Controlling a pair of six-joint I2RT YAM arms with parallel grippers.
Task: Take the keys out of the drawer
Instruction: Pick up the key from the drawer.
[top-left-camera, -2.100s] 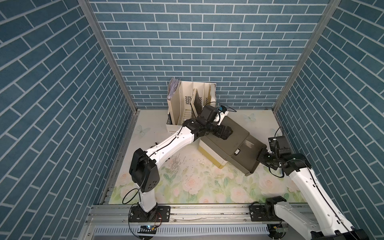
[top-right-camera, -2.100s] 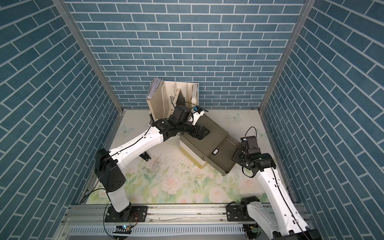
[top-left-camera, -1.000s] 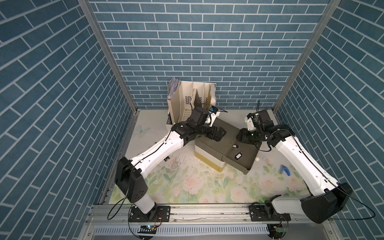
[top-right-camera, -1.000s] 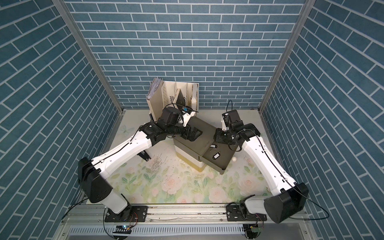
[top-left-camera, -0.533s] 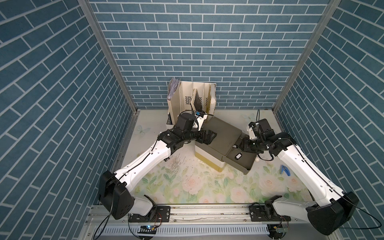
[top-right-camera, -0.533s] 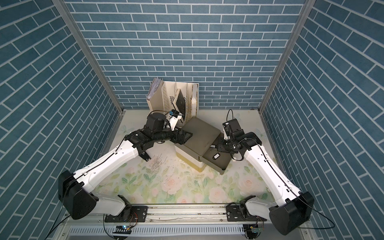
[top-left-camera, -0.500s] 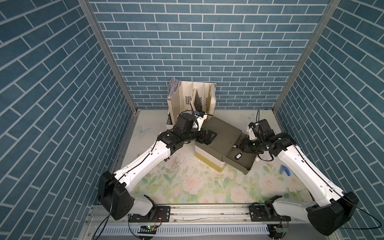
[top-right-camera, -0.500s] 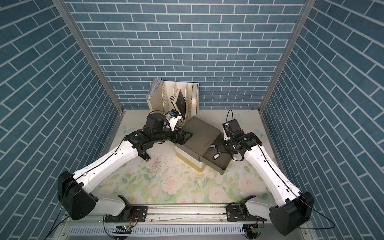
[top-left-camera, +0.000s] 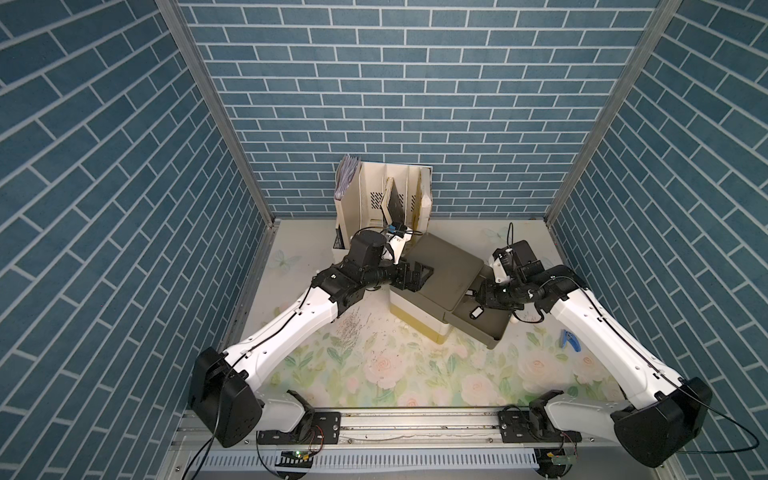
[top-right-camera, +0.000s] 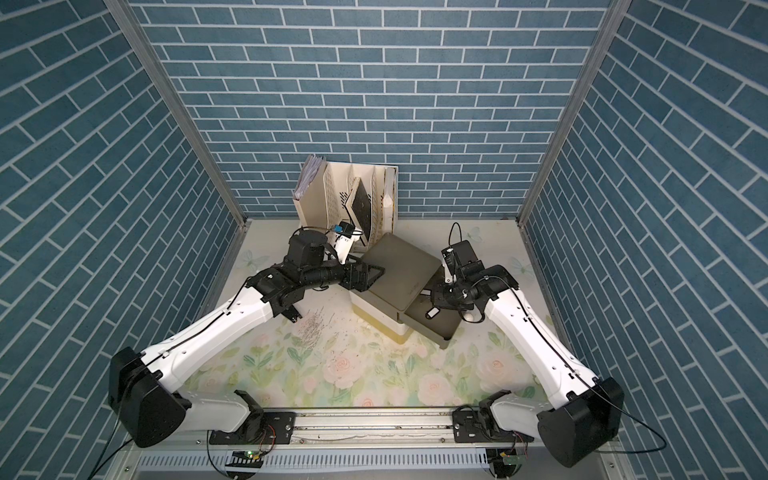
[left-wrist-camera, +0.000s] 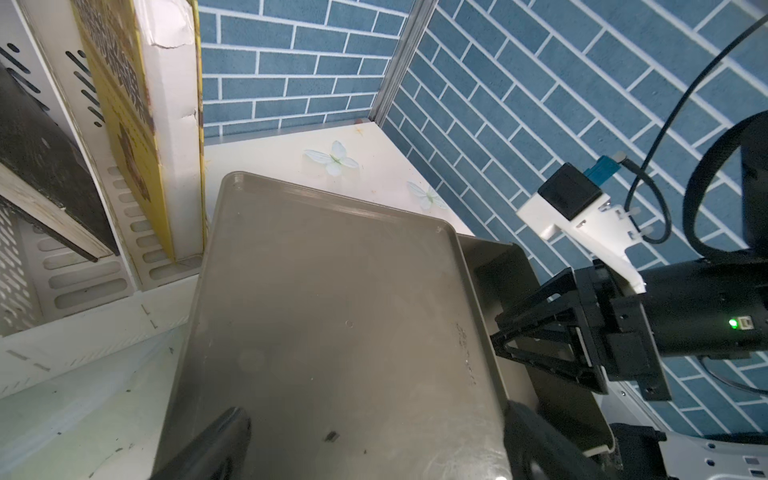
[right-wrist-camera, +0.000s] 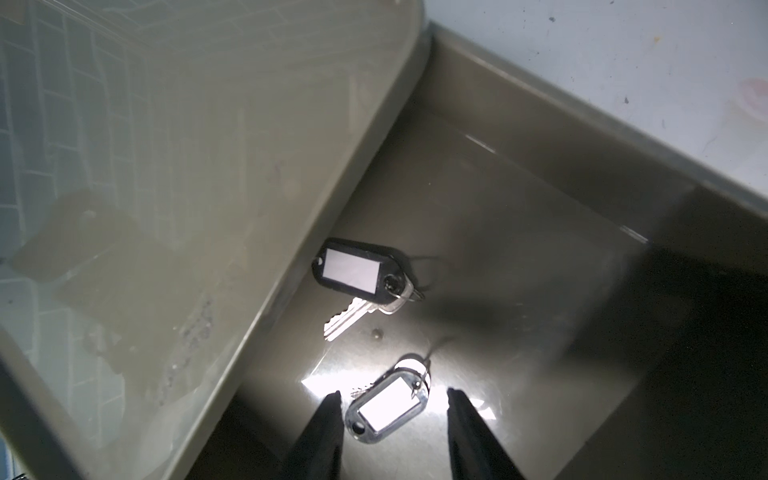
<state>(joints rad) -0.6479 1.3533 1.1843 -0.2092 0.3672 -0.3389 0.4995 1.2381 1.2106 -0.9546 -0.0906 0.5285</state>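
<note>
The olive drawer (top-left-camera: 496, 337) stands pulled out of a low cabinet (top-left-camera: 440, 266). In the right wrist view two keys lie on the drawer floor (right-wrist-camera: 511, 232). One has a black tag (right-wrist-camera: 359, 274). The other key's tag (right-wrist-camera: 388, 405), washed out by glare, lies between the spread fingertips of my right gripper (right-wrist-camera: 392, 399), which is open and not gripping it. In both top views a white-faced tag (top-left-camera: 477, 311) (top-right-camera: 432, 312) shows in the drawer beside the right gripper (top-left-camera: 478, 293). My left gripper (top-left-camera: 419, 276) (left-wrist-camera: 374, 449) hangs open over the cabinet top (left-wrist-camera: 332, 311), holding nothing.
A cream file organiser (top-left-camera: 382, 199) with books stands against the back wall, just behind the cabinet. A blue claw-shaped tool (top-left-camera: 568, 340) lies on the floral mat right of the drawer. Brick walls close in both sides.
My right gripper has risen slightly and moved over the glare-lit tag, its jaws wider apart than before. My left arm has drawn back to the left across the cabinet top, still open.
</note>
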